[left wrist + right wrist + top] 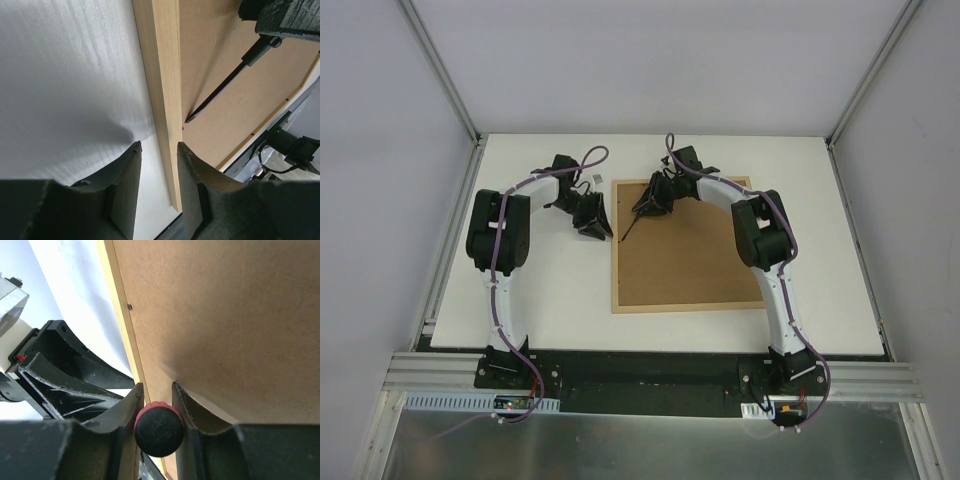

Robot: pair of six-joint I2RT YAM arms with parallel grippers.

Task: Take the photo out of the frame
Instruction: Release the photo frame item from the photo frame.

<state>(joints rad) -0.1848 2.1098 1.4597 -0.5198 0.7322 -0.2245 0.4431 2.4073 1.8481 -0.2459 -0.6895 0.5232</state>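
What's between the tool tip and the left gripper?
The wood rim of the frame alone separates the tool from the left gripper; left wrist view shows it.

— What do your arms look like?
— Your left arm and right arm have white links, black joint housings and purple cables running along them. Your fingers are matte black and rough-textured.

The frame lay back-up on the table. My right gripper hung over its 11 o'clock corner, its thin black tool pointing to 7 o'clock; my left gripper sat just beside, at 10 o'clock.
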